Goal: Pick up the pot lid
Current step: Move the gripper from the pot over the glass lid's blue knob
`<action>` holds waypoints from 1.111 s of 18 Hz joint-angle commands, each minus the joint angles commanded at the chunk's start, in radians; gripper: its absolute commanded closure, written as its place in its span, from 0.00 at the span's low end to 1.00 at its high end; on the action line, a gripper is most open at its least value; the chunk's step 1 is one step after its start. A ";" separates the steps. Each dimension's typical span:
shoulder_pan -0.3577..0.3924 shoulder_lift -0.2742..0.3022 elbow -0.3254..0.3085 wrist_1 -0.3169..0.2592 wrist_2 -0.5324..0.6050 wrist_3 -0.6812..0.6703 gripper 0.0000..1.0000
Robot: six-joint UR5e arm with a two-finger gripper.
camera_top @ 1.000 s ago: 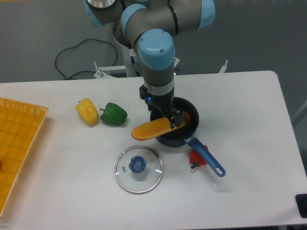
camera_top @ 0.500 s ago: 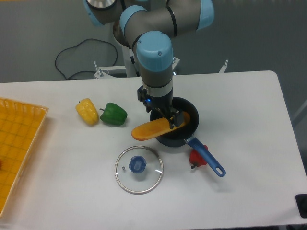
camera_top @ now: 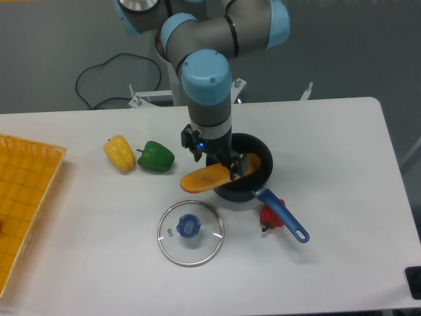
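The gripper [camera_top: 214, 158] hangs over the black pan [camera_top: 240, 191], its two fingers spread apart and grasping nothing. Under it, an orange, flat-looking piece [camera_top: 204, 179] lies partly in the pan and juts out over the rim. Nearer the camera, just beside the pan, the glass pot lid [camera_top: 189, 226] rests on the table [camera_top: 99, 243], blue knob up. A red pepper [camera_top: 270, 217] sits beside the pan's blue handle [camera_top: 283, 215]. Farther out are a green bell pepper [camera_top: 156, 157], then a yellow one.
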 joint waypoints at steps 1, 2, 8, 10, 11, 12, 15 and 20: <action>-0.009 -0.009 0.006 0.011 0.000 -0.040 0.00; -0.017 -0.015 0.011 0.021 0.000 -0.062 0.00; -0.025 -0.041 0.014 0.072 -0.002 -0.080 0.00; -0.046 -0.057 0.015 0.077 0.000 -0.089 0.00; -0.054 -0.067 0.017 0.078 0.002 -0.092 0.00; -0.057 -0.074 0.018 0.078 0.002 -0.097 0.00; -0.071 -0.095 0.040 0.077 0.000 -0.108 0.00; -0.092 -0.140 0.066 0.077 -0.002 -0.160 0.00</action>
